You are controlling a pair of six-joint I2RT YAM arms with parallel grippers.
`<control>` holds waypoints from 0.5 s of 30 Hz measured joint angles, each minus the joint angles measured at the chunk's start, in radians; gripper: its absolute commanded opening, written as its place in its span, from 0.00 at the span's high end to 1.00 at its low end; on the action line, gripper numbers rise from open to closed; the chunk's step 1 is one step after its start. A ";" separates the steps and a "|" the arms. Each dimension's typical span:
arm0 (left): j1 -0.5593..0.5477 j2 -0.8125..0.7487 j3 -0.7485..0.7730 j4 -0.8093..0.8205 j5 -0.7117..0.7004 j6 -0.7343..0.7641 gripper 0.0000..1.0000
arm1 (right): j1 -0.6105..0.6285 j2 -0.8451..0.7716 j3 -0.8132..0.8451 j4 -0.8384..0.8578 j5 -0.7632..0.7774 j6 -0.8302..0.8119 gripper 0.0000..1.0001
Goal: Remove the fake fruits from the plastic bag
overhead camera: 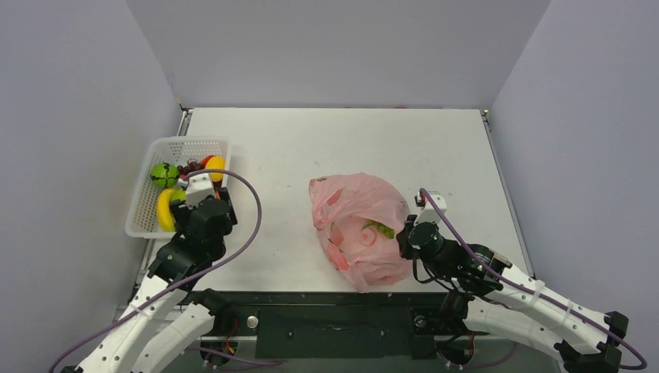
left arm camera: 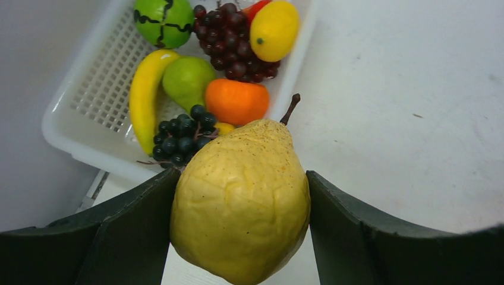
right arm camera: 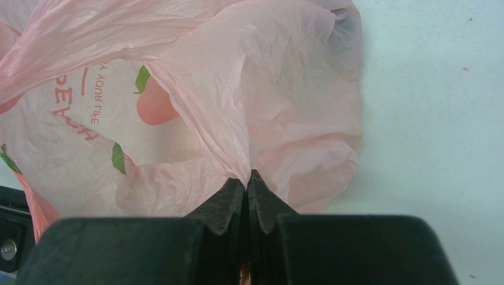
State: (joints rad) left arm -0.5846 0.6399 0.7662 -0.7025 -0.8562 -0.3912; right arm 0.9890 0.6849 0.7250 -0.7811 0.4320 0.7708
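My left gripper (left arm camera: 241, 196) is shut on a yellow pear (left arm camera: 241, 202) with a brown stem and holds it just off the near corner of the white mesh basket (left arm camera: 77, 95). In the top view the left gripper (overhead camera: 198, 190) is at the basket's right edge. The pink plastic bag (overhead camera: 361, 229) lies crumpled at the table's middle front. My right gripper (right arm camera: 246, 181) is shut on a fold of the bag's film (right arm camera: 238, 119); in the top view it (overhead camera: 404, 233) is at the bag's right side. Something green (overhead camera: 381, 229) shows through the bag.
The basket (overhead camera: 148, 183) at the table's left edge holds a banana (left arm camera: 145, 89), green pear (left arm camera: 187, 77), orange fruit (left arm camera: 236, 101), lemon (left arm camera: 273, 29), small watermelon (left arm camera: 161, 21), dark red grapes (left arm camera: 232, 41) and black grapes (left arm camera: 181, 133). Grey walls stand close on both sides.
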 measured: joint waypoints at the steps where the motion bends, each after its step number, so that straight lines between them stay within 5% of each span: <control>1: 0.046 0.006 -0.004 0.012 0.003 0.010 0.91 | 0.000 -0.001 0.000 0.001 0.000 0.000 1.00; 10: 0.643 0.148 -0.008 0.236 0.269 0.042 0.95 | 0.000 -0.027 0.000 0.002 -0.001 0.001 1.00; 15: 0.822 0.253 -0.008 0.321 0.383 0.032 0.93 | 0.000 -0.040 0.000 0.002 0.000 0.001 1.00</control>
State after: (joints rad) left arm 0.2375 0.8925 0.7578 -0.3817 -0.4736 -0.3595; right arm 0.9890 0.6449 0.7250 -0.7792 0.4316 0.7715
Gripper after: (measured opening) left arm 0.690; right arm 0.002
